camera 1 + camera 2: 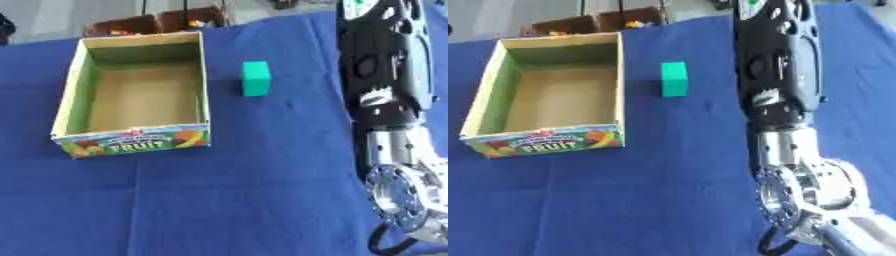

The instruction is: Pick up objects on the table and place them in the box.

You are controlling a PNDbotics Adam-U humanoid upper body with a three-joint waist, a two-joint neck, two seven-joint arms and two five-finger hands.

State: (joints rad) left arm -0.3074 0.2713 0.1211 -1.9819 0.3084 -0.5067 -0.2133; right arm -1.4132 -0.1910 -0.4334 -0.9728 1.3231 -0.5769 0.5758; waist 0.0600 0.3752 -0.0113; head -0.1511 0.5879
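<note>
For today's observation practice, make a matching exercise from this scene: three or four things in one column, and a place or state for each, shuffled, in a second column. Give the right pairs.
Things:
1. fruit box
2. green block
3. right arm
4. blue cloth

Places or states:
A. covers the table
B. stands on the cloth, right of the box
C. open-topped, nothing inside
D. stretches up the right side

Pairs: 1-C, 2-B, 3-D, 4-A
</note>
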